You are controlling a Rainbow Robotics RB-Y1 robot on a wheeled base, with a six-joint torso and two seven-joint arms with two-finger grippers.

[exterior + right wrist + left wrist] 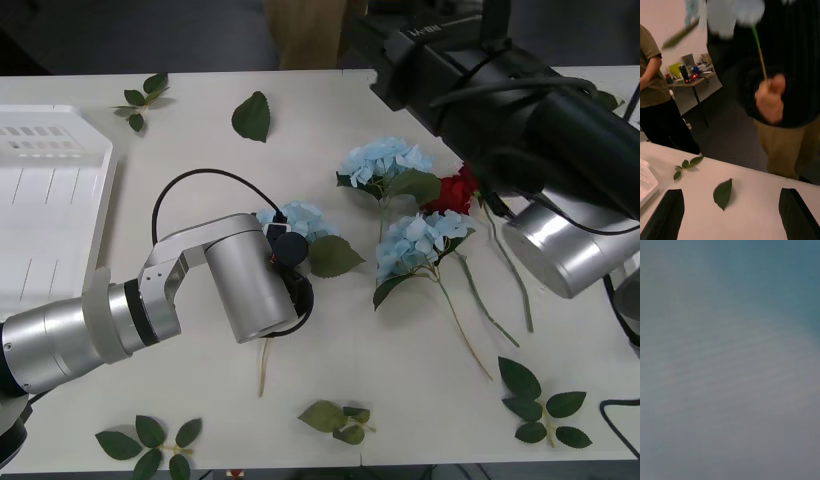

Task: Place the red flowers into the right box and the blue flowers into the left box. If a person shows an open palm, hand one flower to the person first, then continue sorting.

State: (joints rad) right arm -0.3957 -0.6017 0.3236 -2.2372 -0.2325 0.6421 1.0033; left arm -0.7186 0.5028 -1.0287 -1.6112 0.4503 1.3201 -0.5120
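A white table [400,400] carries loose green foliage: a leaf sprig [143,100] near the far edge, a single leaf [252,116] just beside it, sprigs at the near edge [148,444] [338,420] and another at the near right corner [540,405]. Behind the table, a cluttered desk [692,77] stands against the wall, and a bystander in an olive shirt [649,75] stands near it.

no readable text, label or number anywhere except a small printed label on the right arm.
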